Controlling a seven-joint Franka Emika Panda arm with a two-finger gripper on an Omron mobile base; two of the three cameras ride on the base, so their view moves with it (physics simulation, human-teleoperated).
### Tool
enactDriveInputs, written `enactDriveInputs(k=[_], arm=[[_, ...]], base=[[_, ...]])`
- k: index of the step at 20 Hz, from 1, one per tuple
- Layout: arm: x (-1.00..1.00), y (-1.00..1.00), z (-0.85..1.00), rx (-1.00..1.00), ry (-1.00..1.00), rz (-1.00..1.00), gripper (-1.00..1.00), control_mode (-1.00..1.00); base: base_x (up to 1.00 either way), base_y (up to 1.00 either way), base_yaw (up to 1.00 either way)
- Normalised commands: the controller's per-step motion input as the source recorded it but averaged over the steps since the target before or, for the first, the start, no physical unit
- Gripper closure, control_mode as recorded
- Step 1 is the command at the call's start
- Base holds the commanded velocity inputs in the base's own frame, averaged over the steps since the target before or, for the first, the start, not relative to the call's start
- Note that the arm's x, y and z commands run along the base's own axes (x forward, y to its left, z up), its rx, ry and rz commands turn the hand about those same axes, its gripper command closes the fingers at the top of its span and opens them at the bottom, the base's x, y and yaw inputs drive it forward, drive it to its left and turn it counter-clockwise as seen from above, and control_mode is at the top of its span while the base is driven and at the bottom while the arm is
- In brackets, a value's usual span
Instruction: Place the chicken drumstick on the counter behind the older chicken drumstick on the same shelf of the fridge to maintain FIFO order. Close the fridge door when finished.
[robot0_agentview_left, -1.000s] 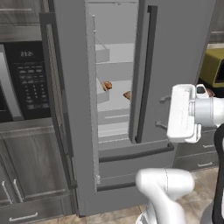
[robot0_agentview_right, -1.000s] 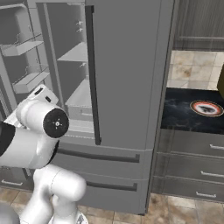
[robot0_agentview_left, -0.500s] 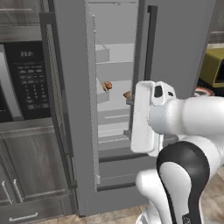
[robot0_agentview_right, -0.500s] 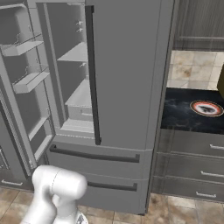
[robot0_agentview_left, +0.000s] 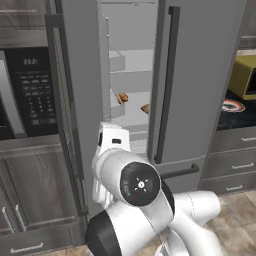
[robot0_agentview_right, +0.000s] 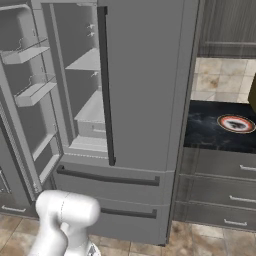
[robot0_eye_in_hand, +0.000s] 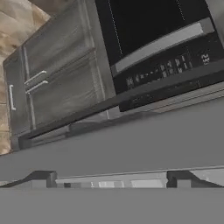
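Arm (robot0_agentview_left: 135, 185) low before open fridge door (robot0_agentview_left: 72, 100)

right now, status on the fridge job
End effector open, empty, close beside the open fridge door. Two drumsticks on one shelf. Door not yet closed.

Fridge open, two drumsticks on one shelf

The tall grey fridge (robot0_agentview_left: 200, 75) stands with its fridge door (robot0_agentview_left: 75, 105) swung wide, edge-on in the left base view just beside the arm's hand; its inner bins show in the right base view. Two small golden-brown pieces sit on the same middle shelf, beyond the hand and higher: one chicken drumstick (robot0_agentview_left: 121, 97) deeper in, the other drumstick (robot0_agentview_left: 145, 108) nearer the shelf's front edge. The black veined counter (robot0_agentview_right: 210, 132) lies well off to the fridge's far side.
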Motion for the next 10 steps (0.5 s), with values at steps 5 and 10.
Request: enactDriveInputs(k=[5, 10], arm=[[0.54, 1.0, -0.46, -0.2, 0.0, -0.33, -1.0, -1.0], [0.64, 0.95, -0.43, -0.14, -0.01, -0.35, -1.0, -1.0]], base=[[0.0, 0.0, 0.0], [0.0, 0.0, 0.0]])
